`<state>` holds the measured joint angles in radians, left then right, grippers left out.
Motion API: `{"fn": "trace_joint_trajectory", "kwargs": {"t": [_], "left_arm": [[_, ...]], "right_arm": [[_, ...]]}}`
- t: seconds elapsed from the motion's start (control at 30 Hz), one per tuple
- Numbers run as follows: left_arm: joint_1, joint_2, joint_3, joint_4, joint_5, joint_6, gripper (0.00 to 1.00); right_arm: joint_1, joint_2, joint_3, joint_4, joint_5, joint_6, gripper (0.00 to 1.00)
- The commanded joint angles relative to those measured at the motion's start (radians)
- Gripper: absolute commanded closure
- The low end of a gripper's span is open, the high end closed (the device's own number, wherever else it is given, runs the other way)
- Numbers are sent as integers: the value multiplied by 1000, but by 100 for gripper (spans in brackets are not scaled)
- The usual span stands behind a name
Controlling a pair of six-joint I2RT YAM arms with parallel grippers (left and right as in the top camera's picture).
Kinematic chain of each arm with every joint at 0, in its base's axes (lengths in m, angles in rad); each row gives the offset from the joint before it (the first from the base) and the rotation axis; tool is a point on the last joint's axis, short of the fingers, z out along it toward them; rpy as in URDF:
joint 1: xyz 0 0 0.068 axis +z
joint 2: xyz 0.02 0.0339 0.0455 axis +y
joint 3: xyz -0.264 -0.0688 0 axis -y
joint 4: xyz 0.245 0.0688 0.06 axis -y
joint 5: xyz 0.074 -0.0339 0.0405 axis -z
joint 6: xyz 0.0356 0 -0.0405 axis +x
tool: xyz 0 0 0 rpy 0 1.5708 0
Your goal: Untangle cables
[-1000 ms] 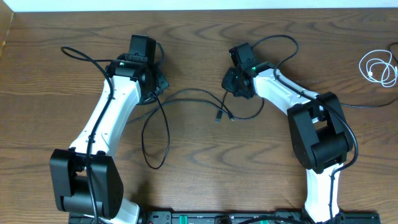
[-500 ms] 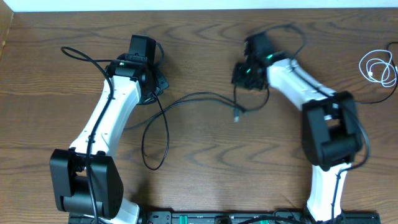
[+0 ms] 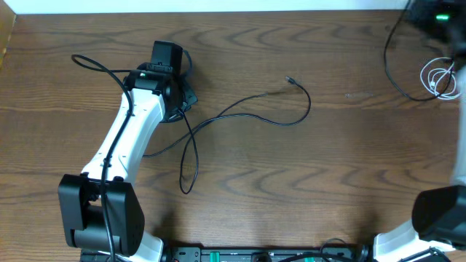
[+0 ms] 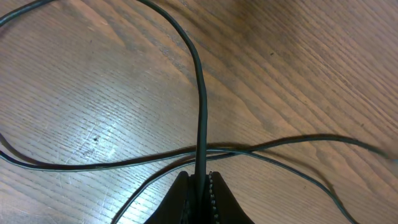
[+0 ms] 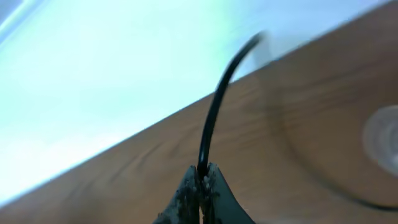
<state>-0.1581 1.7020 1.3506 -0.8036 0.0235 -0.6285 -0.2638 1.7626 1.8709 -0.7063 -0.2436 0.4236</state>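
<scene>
Left gripper (image 4: 199, 179), at ten o'clock, is pinching the black cable (image 3: 309, 102); right gripper (image 5: 200, 171), at two o'clock, is hovering closed near the coiled white cable (image 3: 440, 78).

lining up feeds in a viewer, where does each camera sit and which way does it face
overhead: above the table, looking straight down; left arm whole, right arm mostly out of frame.
left wrist: on the left arm, facing down; left end effector shut on the black cable.
right wrist: facing along the table toward its edge; right end effector shut on a blurred dark cord.
shared: overhead and left wrist both show the black cable.
</scene>
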Motion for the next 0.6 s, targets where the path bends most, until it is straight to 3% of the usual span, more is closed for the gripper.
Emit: {"fn": "trace_joint_trajectory", "kwargs": {"t": [0.0,0.13,0.43,0.47,0.53,0.57], "left_arm": [[0,6,-5,-2,-14,3,93],[0,6,-5,-1,-14,3,93],[0,6,-5,0,-13,3,93],[0,6,-5,0,-13,3,92],[0,6,-5,1,-13,3,93],[0,6,-5,1,-13,3,93]], "right_arm": [[-108,31,-5,3,187,-41,99],[-243,60,-5,13,271,-74,99],[-358,228,-5,1,393,-111,99],[-365,246,-5,-6,396,-111,85],[-379,269,-5,-24,388,-110,27],[-383,272,-5,-37,381,-110,6]]}}
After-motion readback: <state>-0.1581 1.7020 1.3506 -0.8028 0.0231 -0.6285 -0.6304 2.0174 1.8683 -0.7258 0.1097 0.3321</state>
